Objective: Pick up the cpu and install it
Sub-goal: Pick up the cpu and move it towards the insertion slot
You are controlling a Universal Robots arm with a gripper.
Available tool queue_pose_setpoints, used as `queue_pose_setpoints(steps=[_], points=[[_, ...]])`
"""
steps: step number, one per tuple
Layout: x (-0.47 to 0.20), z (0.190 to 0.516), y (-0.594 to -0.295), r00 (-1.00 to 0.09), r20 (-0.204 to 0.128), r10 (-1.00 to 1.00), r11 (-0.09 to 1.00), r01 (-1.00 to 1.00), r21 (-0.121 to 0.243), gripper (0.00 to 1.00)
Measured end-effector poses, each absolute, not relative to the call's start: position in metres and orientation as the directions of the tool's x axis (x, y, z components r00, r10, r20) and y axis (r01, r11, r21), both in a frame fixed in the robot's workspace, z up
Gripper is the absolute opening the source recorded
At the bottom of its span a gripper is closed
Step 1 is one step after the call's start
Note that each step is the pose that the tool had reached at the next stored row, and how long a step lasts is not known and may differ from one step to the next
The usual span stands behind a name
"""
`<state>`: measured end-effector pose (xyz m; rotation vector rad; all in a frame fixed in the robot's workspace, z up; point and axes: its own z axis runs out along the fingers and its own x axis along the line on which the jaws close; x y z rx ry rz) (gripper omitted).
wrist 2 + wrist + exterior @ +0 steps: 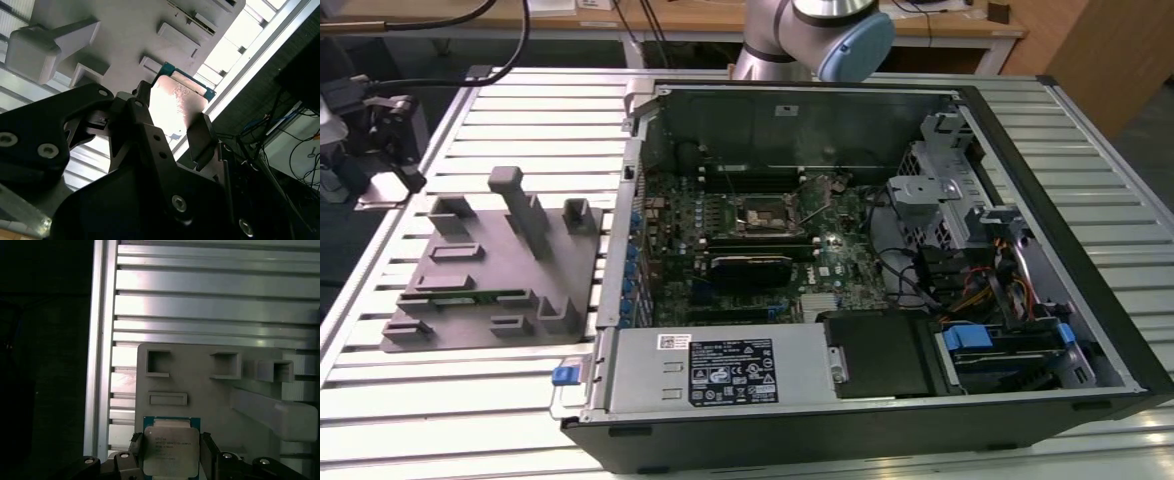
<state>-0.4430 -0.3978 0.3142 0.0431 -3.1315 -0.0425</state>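
Item: cpu, flat, square, no long axis, silvery lid towards my wrist. It lies dead centre in my gripper, my fingers pinching two opposite edges. Past my fingertips: grey slotted block, slatted table.
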Motion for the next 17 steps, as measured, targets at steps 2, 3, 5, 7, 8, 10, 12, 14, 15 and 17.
queue_pose_setpoints(steps=[2,3,5,7,8,10,12,14,15,17], points=[[-0.443,0.316,-0.398,-1.000,0.009,-0.028,0.999,-0.027,0.027,0.54],[-0.443,0.317,-0.398,-1.000,0.009,-0.028,0.999,-0.027,0.027,0.54],[-0.443,0.320,-0.397,-1.000,0.009,-0.028,0.999,-0.027,0.027,0.54],[-0.443,0.322,-0.397,-1.000,0.009,-0.028,0.999,-0.027,0.027,0.54],[-0.443,0.323,-0.397,-1.000,0.009,-0.028,0.999,-0.027,0.027,0.54],[-0.443,0.325,-0.397,-1.000,0.009,-0.028,0.999,-0.027,0.027,0.54],[-0.443,0.327,-0.397,-1.000,0.009,-0.028,0.999,-0.027,0.027,0.54],[-0.443,0.328,-0.397,-1.000,0.009,-0.028,0.999,-0.027,0.027,0.54],[-0.443,0.329,-0.397,-1.000,0.009,-0.028,0.999,-0.027,0.027,0.54],[-0.443,0.331,-0.397,-1.000,0.009,-0.028,0.999,-0.027,0.027,0.54]])
